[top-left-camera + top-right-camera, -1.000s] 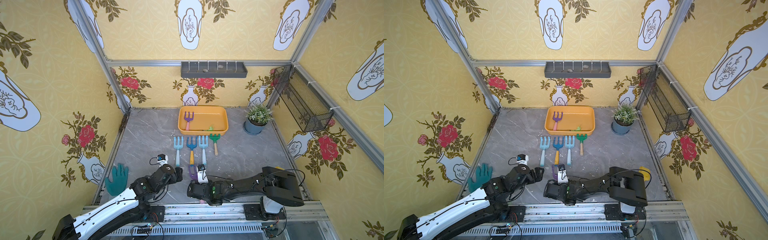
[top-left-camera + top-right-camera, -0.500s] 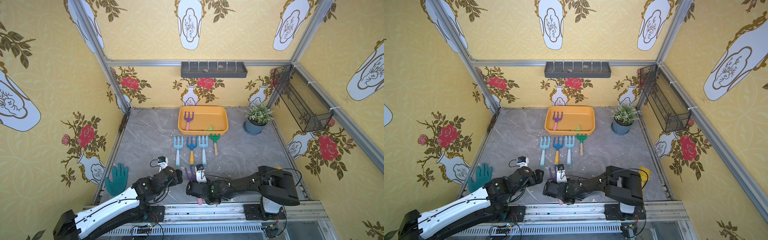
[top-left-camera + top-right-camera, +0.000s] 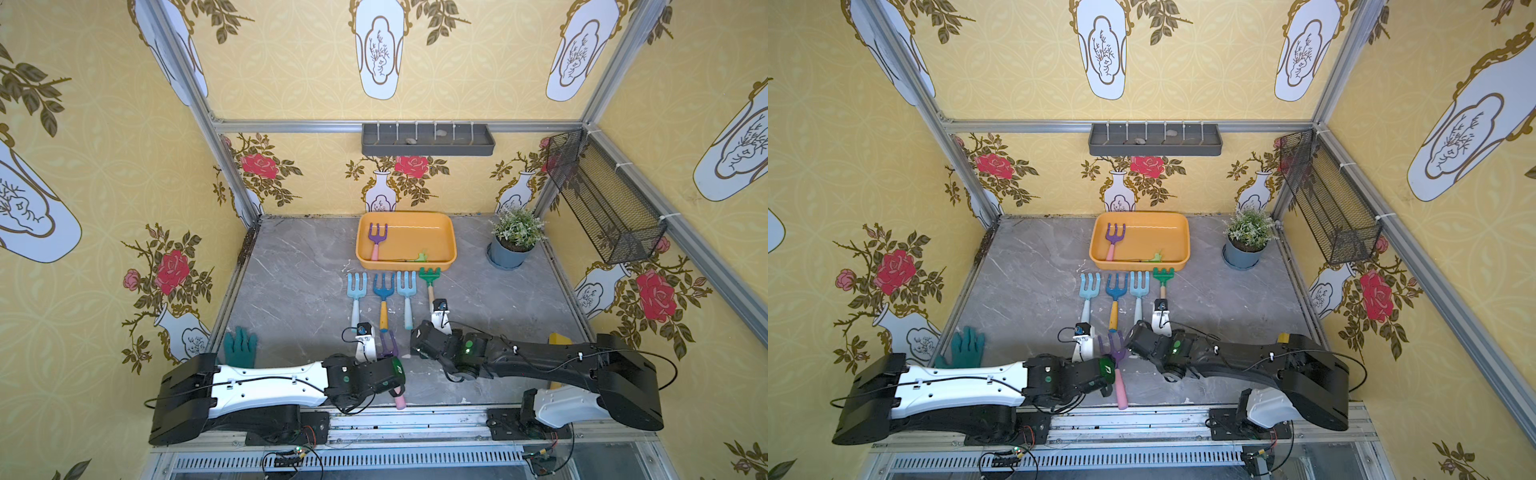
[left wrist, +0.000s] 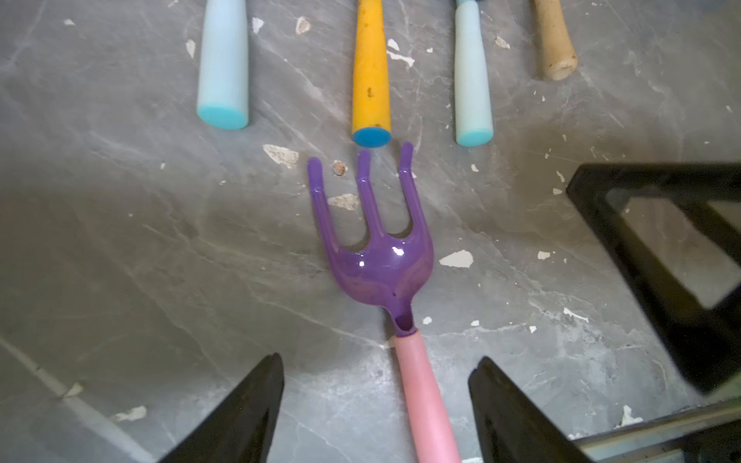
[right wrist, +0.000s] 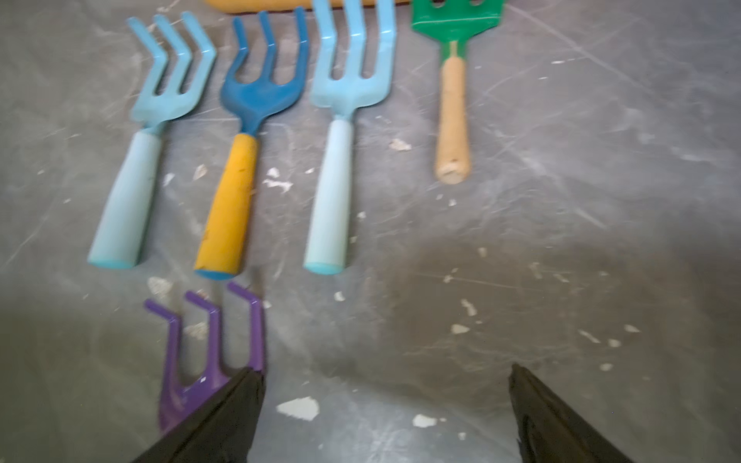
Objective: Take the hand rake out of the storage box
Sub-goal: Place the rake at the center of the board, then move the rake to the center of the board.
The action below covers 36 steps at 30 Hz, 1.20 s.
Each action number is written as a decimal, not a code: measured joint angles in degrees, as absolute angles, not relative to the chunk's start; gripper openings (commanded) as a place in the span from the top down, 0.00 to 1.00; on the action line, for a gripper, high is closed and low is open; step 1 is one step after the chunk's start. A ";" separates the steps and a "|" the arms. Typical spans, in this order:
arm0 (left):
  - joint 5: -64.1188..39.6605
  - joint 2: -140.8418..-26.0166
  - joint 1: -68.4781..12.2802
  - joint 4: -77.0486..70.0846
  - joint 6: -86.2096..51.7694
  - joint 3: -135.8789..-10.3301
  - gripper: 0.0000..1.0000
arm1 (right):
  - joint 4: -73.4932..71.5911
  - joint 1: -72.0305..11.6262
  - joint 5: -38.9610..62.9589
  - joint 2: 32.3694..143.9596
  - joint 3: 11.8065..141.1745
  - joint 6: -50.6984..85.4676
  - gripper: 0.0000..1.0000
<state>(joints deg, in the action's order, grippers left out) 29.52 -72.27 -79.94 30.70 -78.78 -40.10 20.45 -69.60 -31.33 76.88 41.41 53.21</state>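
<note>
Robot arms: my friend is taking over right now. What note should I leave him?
Left gripper: open, straddling the pink handle of the purple rake on the floor, not gripping.
Right gripper: open, empty, beside that rake's head.
Storage box: holds another purple rake.
Done: the floor rake plus a row of four tools lie outside the box.
Left: take out the boxed rake.

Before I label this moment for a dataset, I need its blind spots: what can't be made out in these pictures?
Small green item in the storage box: too small in both top views to identify.
Purple rake on the floor: handle end cut off by the left wrist view's edge; the left arm covers mid-handle in a top view.
Yellow object: mostly hidden behind the right arm, both top views.
Right wrist view: blurred.
</note>
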 measured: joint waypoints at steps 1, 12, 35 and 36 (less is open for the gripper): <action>29.26 -74.96 -80.14 30.35 -79.13 -41.60 0.19 | 20.99 -68.18 -31.40 75.59 40.73 52.31 0.03; 22.17 -88.01 -80.14 22.87 -79.33 -41.63 0.46 | 22.22 -58.96 -28.80 65.19 34.92 47.37 0.03; 22.28 -65.54 -76.09 22.85 -81.01 -22.92 0.87 | 22.06 -57.25 -27.27 67.31 33.91 46.48 0.02; 22.37 -64.58 -75.96 24.03 -81.01 -22.65 0.86 | 22.09 -57.25 -27.24 67.42 33.91 46.48 0.02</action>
<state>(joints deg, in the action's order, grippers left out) 22.37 -64.58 -75.96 24.03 -81.01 -22.65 22.09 -57.25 -27.24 67.42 33.91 46.48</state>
